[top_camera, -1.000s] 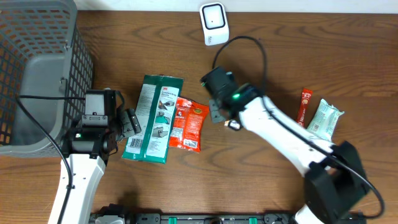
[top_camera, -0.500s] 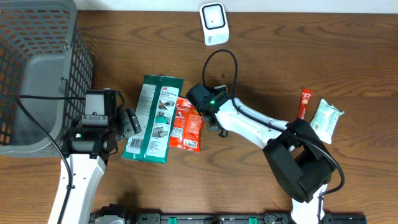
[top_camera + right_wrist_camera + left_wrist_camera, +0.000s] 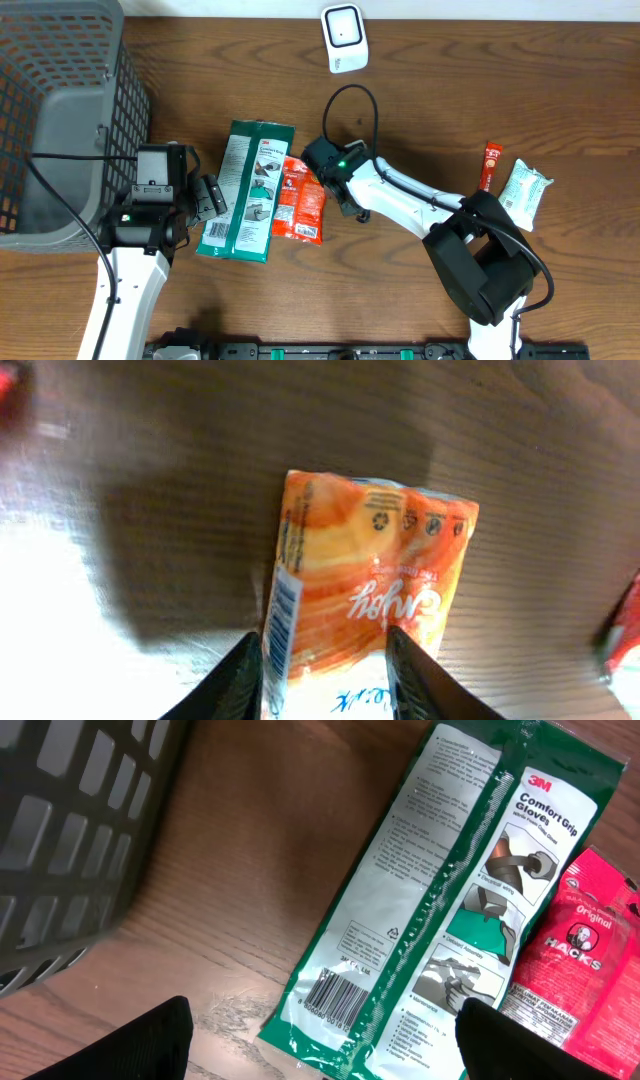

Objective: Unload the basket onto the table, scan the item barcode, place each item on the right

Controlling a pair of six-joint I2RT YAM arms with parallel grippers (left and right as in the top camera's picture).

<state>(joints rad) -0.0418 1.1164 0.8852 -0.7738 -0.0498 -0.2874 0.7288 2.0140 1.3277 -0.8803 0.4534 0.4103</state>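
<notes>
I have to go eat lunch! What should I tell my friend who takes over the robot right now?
Left claw: open and empty, beside the green glove pack.
Right claw: one finger on each side of the orange snack packet, which lies flat. I cannot tell if it is gripped yet.
Scanner: at the far edge of the table, with no item near it.
Done: the right claw is lined up on the packet.
Left to do: grip it, lift it, and show its barcode to the scanner.
</notes>
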